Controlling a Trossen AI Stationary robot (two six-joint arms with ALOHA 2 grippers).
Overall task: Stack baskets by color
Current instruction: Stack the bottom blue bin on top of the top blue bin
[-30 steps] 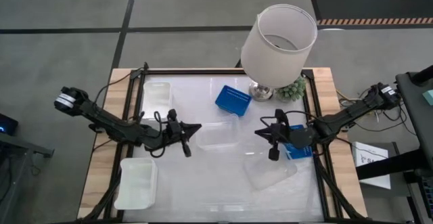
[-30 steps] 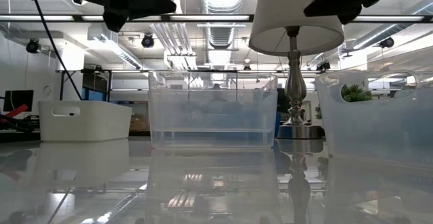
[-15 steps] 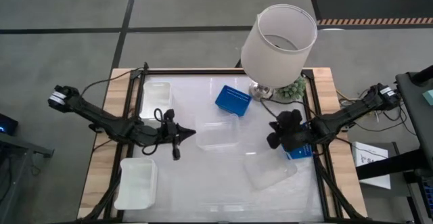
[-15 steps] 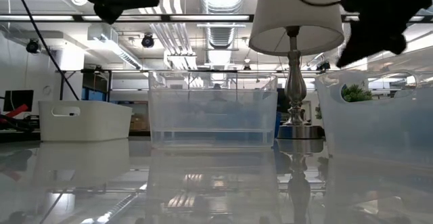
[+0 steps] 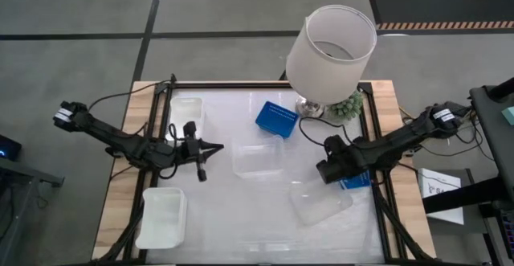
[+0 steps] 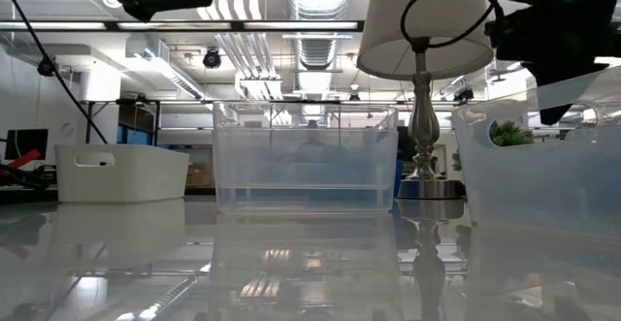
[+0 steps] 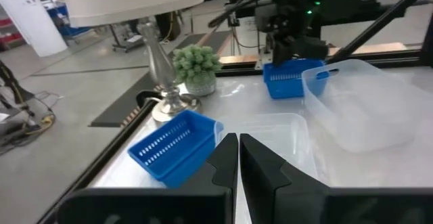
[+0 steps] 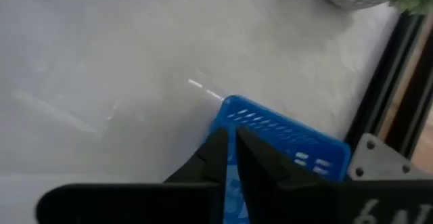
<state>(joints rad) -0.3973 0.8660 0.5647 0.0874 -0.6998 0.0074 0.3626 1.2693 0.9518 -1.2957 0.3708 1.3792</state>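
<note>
- The right gripper (image 5: 324, 169) hangs over the blue basket (image 5: 354, 178) at the table's right edge, beside the clear basket (image 5: 320, 203); its fingers (image 8: 218, 158) are almost together, with only a thin gap, just above the basket's rim — gripping nothing.
- The left gripper (image 5: 202, 148) hovers over the left half of the table (image 5: 241, 226), fingers pressed shut and empty.
- A second blue basket (image 5: 276, 119) sits tilted near the lamp (image 5: 331, 51); another clear basket (image 5: 257, 158) lies mid-table.
- Two white baskets — one at the far left (image 5: 185, 112), one at the near left (image 5: 162, 218).

Blue basket (image 5: 354, 179) mostly under right arm.
</note>
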